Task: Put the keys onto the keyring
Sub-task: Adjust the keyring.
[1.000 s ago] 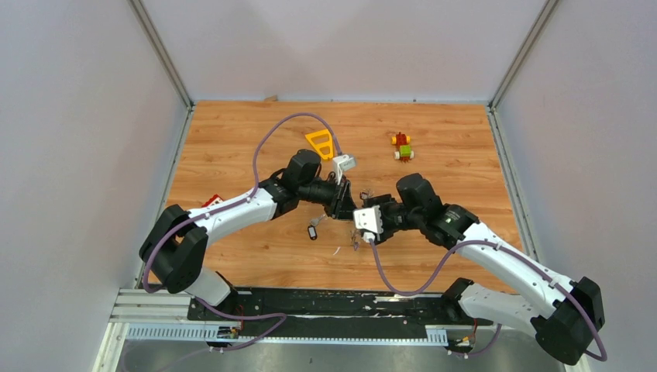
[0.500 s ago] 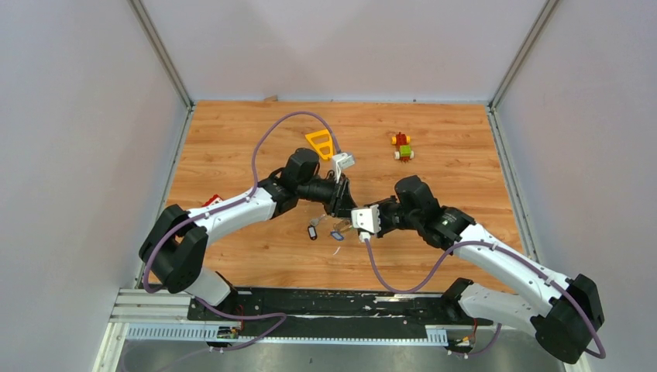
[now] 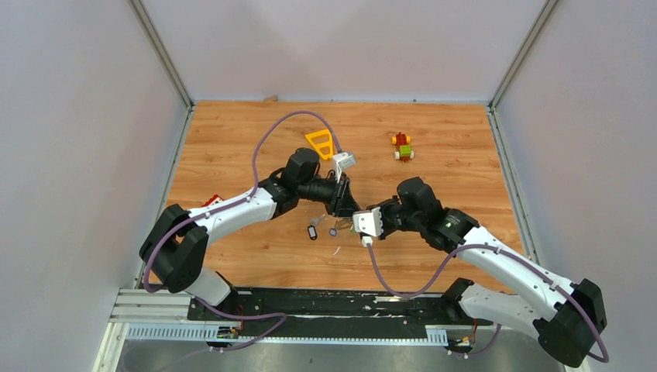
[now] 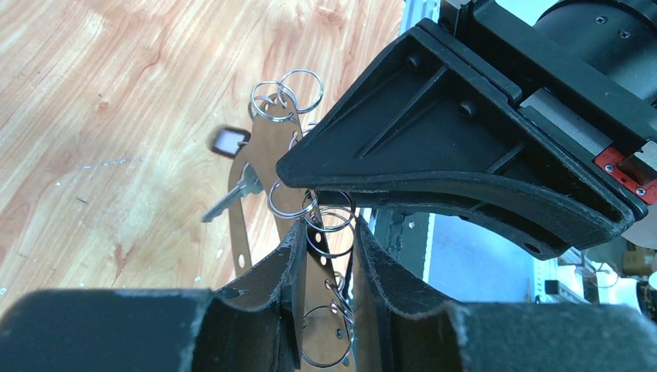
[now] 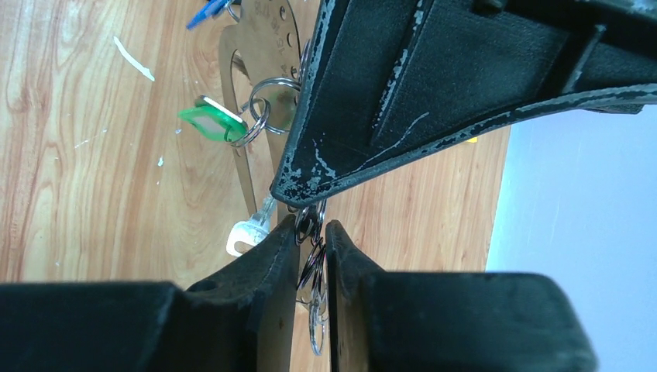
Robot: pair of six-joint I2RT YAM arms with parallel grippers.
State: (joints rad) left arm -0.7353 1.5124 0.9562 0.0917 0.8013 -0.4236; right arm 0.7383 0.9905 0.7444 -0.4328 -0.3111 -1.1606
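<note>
While aloft, keyring (image 4: 264,159) within left gripper (image 4: 327,232)

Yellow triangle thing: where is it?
Top view: the yellow plastic triangle frame lies on the wooden table beyond the left arm, left of the red-green-yellow toy block figure.

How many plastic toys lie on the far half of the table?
2. A yellow triangle frame lies left of centre; a red, green and yellow block figure lies to its right, apart from it. More could be hidden from view.
</note>
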